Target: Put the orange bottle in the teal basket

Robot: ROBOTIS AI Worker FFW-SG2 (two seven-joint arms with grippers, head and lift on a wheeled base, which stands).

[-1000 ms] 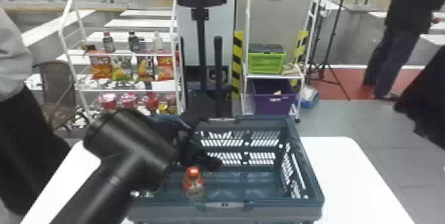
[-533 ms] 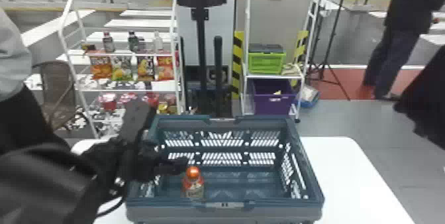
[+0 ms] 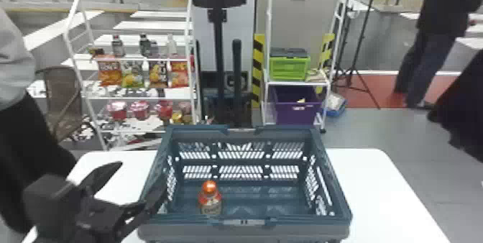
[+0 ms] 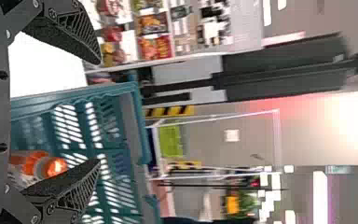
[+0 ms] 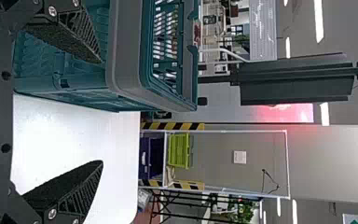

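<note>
White table (image 3: 373,184), grey floor (image 3: 363,131), white shelves (image 3: 136,59)

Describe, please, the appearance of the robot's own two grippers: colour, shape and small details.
The left gripper and the right gripper look alike: black to dark grey, with wedge-shaped jaws that narrow toward the tip. The jaws have ribbed sides and rough, grainy inner faces. Small silvery screws show near their bases, with dark round holes in the body behind.

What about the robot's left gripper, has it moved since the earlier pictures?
Yes. In the head view, the left gripper has moved left, away from the orange bottle, to the left side of the teal basket.
</note>
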